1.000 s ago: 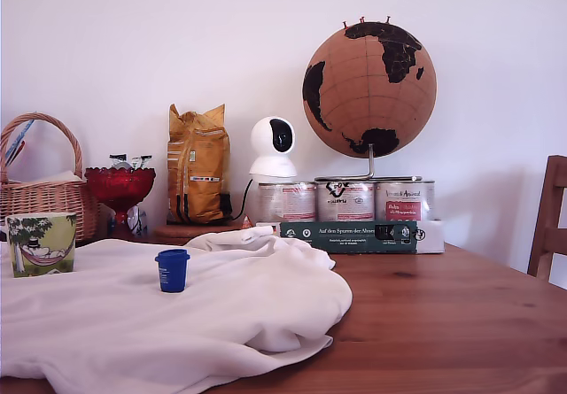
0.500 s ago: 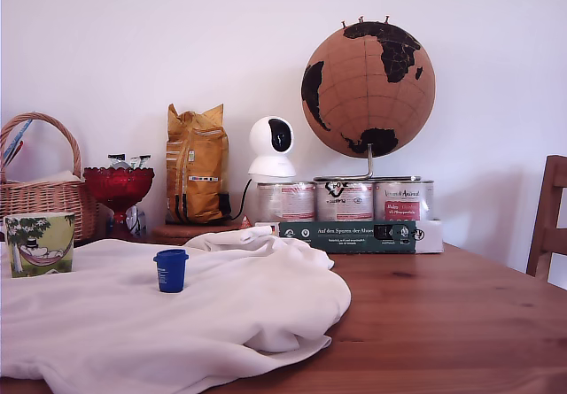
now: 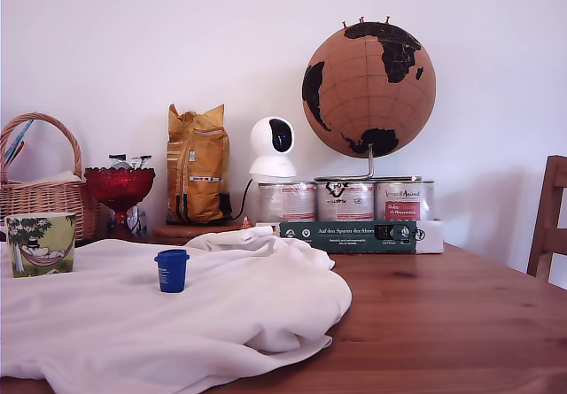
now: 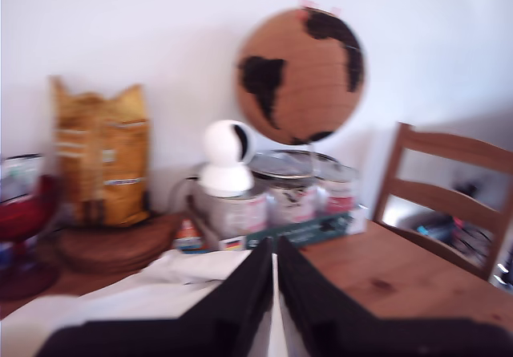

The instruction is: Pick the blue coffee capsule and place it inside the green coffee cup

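Blurring the wrist view, tool (image 4: 274,273) jaws nearly meet.

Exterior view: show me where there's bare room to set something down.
Free: wooden table between the white cloth, green box and chair. Crowded: back row of cans, globe, yellow bag, basket.

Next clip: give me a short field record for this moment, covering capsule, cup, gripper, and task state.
capsule: blue coffee capsule stands on the white cloth, untouched
cup: green coffee cup at the exterior view's far left, apart from the capsule
gripper: gripper seen only in the wrist view, fingers nearly together, holding nothing
task state: pick not yet begun
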